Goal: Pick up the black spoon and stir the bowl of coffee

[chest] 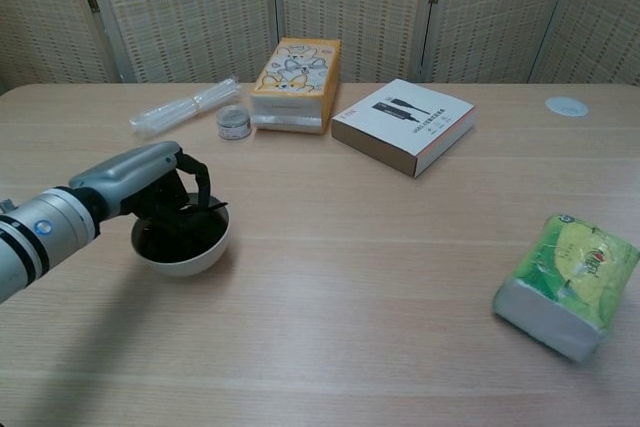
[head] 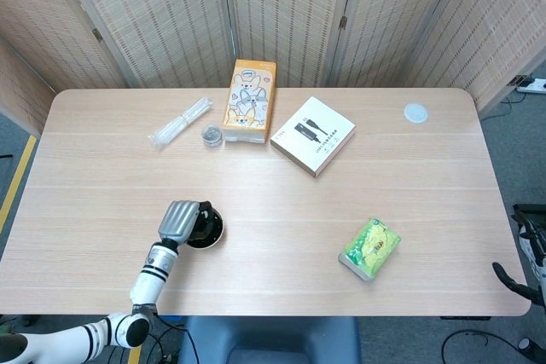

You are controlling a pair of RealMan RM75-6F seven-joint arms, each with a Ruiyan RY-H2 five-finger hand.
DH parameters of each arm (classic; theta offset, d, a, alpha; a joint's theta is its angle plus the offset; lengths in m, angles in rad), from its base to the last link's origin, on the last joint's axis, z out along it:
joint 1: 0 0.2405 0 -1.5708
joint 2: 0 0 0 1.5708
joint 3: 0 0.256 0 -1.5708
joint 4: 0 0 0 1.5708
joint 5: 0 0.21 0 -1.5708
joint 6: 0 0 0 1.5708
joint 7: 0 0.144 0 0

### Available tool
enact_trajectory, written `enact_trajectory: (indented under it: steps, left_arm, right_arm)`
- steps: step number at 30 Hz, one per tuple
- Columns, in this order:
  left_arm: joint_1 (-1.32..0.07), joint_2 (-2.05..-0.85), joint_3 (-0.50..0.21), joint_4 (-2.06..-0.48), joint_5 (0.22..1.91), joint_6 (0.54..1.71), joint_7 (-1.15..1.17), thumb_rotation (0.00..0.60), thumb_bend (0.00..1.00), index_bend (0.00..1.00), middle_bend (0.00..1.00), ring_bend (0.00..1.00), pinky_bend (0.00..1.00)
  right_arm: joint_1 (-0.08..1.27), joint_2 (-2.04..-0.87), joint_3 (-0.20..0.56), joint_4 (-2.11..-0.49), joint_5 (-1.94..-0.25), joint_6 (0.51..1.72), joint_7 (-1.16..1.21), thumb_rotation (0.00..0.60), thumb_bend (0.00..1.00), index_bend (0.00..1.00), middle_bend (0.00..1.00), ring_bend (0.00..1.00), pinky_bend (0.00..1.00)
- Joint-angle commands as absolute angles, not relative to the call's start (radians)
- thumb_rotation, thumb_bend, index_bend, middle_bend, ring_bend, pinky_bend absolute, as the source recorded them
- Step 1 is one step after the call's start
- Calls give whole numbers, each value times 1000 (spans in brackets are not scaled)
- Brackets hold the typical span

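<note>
While left hand (chest: 165, 187) hangs over the bowl of coffee (chest: 182, 240), fingers curled around the black spoon (chest: 200, 208), the spoon's handle lies roughly level, pointing right across the rim; right hand visible at the far right.

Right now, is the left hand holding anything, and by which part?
The left hand holds the black spoon over the bowl. Its fingers hide the exact grip point; only a thin dark end pokes out toward the right.

Looks like a lab/test rm: bare wood table (head: 256, 202), woven screen panels (head: 281, 6) behind.
</note>
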State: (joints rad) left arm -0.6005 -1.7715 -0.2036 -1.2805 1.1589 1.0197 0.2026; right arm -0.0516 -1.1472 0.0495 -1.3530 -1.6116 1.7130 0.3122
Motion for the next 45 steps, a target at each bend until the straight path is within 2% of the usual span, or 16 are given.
enact_trajectory:
  steps: [1, 12, 23, 29, 37, 45]
  left_arm:
    - [-589, -1751, -192, -1307, 1161, 1029, 207, 600, 464, 657, 1000, 950, 1000]
    - [-587, -1737, -160, -1385, 1174, 1020, 219, 600, 464, 656, 1000, 950, 1000]
    - [-627, -1783, -194, -1326, 1126, 991, 257, 600, 463, 655, 1000, 950, 1000]
    - [-625, -1770, -208, -1304, 1096, 992, 258, 600, 464, 655, 1000, 950, 1000]
    - [-601, -1722, -181, -1370, 1118, 1013, 247, 600, 463, 655, 1000, 950, 1000]
    - [-606, -1726, -167, -1404, 1126, 1008, 253, 600, 464, 654, 1000, 950, 1000]
  right_arm:
    - [-50, -1147, 50, -1352, -1612, 1711, 313, 600, 168, 90, 216, 369, 222]
    - [-56, -1148, 48, -1345, -1610, 1718, 321, 600, 167, 90, 216, 370, 222]
    - [-65, -1150, 50, -1338, -1605, 1730, 332, 600, 168, 90, 218, 371, 227]
    - [-64, -1154, 54, -1332, -1608, 1736, 336, 600, 168, 90, 223, 377, 235]
    - [-57, -1157, 54, -1329, -1615, 1732, 335, 600, 168, 90, 223, 379, 236]
    - [-62, -1156, 52, -1328, -1613, 1738, 338, 600, 167, 90, 223, 379, 236]
